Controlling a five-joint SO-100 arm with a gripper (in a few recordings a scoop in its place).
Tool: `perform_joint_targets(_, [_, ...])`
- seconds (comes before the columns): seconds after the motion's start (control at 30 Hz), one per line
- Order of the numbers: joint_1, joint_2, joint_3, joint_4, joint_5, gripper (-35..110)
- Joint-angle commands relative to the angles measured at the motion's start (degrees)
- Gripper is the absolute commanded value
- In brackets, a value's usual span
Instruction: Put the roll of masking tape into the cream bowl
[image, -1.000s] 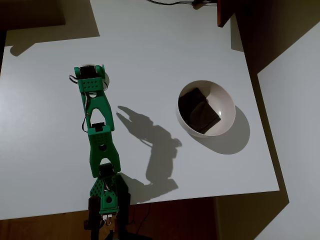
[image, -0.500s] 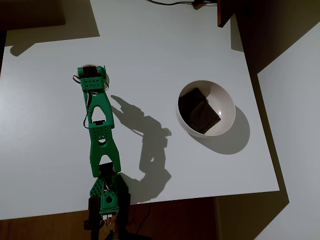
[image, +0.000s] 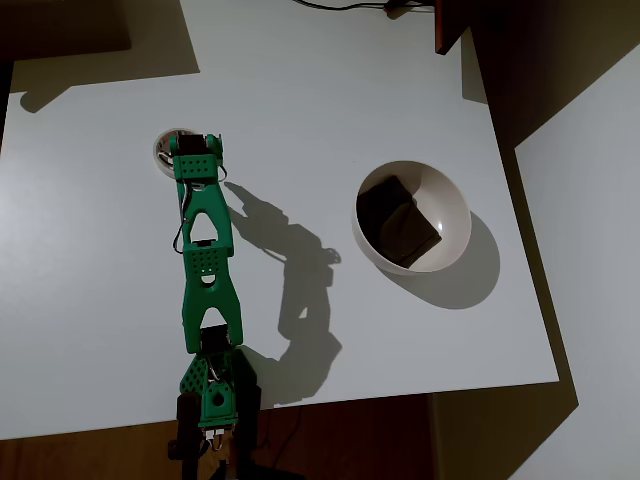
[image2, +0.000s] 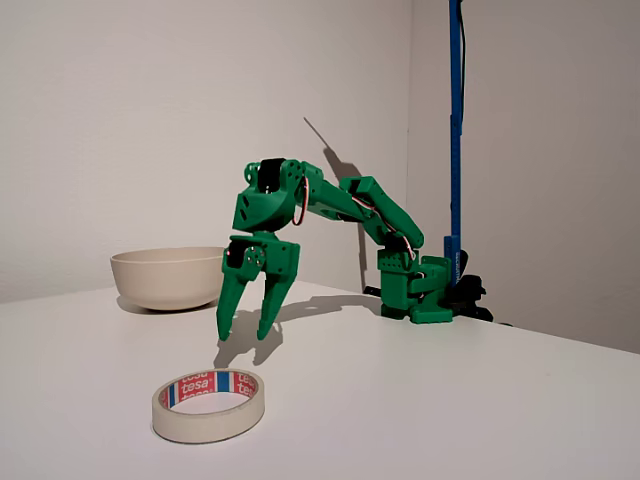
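Green two-finger hand (image2: 247, 328) parted, empty, above off-white masking tape ring (image2: 209, 404) marked "tesa"; cream round bowl (image2: 167, 277) well apart.

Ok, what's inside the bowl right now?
In the overhead view, the cream bowl holds two dark squarish patches, overlapping. The tape roll lies flat on the table, outside it. The patches cover whatever is beneath them.
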Motion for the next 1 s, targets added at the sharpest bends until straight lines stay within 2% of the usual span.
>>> perform_joint_targets(0.0, [-1.8, 1.4, -5.0, 1.5, 0.6, 17])
perform_joint_targets(0.4, [-1.9, 1.6, -6.2, 0.3, 0.7, 17])
perform_joint_targets(0.6, [-1.0, 4.2, -6.3, -2.7, 1.0, 10])
perform_joint_targets(0.77, [-0.8, 3.0, -6.3, -1.8, 1.5, 16])
perform_joint_targets(0.9, [-1.8, 1.4, -6.4, 1.1, -0.8, 31])
perform_joint_targets(0.97, [-2.0, 0.6, -6.4, 1.7, -1.8, 29])
